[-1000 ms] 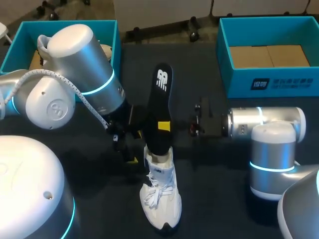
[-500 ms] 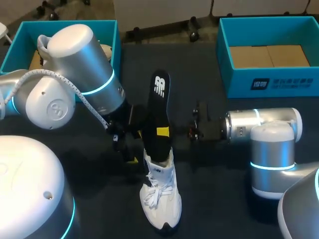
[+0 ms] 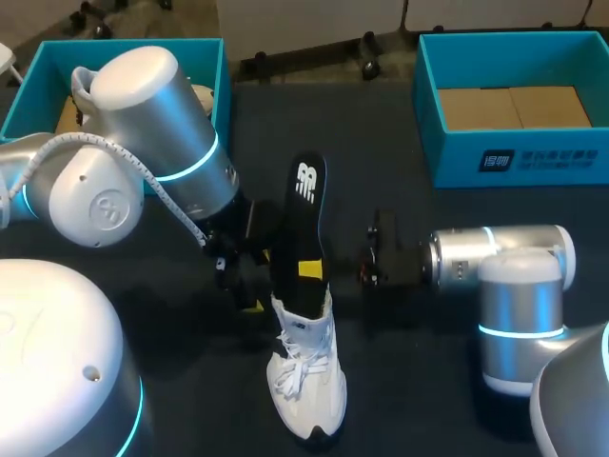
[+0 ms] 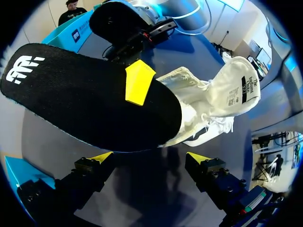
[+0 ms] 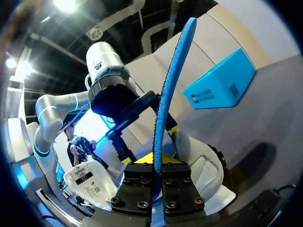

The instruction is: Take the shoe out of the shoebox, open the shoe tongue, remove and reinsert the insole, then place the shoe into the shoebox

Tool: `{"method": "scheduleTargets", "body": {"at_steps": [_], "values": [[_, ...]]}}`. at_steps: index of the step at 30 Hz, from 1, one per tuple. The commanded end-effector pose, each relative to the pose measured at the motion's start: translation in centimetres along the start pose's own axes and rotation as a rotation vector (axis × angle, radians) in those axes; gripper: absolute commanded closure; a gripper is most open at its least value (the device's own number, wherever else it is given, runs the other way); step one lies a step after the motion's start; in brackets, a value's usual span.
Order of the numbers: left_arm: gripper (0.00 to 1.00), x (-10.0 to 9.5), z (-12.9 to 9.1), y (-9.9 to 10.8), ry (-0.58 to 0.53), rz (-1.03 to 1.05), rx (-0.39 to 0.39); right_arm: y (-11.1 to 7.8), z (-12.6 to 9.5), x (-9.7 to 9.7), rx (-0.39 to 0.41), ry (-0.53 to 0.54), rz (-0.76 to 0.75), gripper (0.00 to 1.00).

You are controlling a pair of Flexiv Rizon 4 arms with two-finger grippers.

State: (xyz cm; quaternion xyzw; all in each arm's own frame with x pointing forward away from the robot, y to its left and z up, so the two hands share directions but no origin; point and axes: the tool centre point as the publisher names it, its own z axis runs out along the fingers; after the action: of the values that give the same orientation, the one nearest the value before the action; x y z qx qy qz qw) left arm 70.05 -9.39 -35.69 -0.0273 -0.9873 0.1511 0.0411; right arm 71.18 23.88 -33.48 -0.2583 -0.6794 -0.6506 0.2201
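Insole gripped at the sneaker opening.
The right gripper (image 5: 156, 174) is clamped on the black fabric insole (image 3: 304, 214), whose lower end sits in the opening of the white lace-up sneaker (image 3: 306, 381) on the dark table (image 3: 419, 381). The left gripper (image 4: 150, 158) stands just beside the sneaker, fingers apart. The teal cardboard shoebox (image 3: 514, 152) is well apart from the sneaker.

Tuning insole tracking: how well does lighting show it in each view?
Head view: black insole barely separates from the dark table; white shoe stands out. Left wrist view: insole casts a shadow on the table beneath. Right wrist view: its blue edge stands clear.
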Motion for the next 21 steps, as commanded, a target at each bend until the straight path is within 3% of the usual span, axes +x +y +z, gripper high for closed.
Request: {"method": "scheduleTargets", "body": {"at_steps": [1, 21], "values": [[0.0, 0.0, 0.2, 0.0, 0.0, 0.001, -0.001, -0.8, 0.0, 0.3, 0.001, -0.004, 0.0, 1.0], [0.0, 0.0, 0.2, 0.0, 0.0, 0.001, -0.001, -3.4, 0.1, 1.0, 0.032, 0.034, 0.069, 1.0]]}}
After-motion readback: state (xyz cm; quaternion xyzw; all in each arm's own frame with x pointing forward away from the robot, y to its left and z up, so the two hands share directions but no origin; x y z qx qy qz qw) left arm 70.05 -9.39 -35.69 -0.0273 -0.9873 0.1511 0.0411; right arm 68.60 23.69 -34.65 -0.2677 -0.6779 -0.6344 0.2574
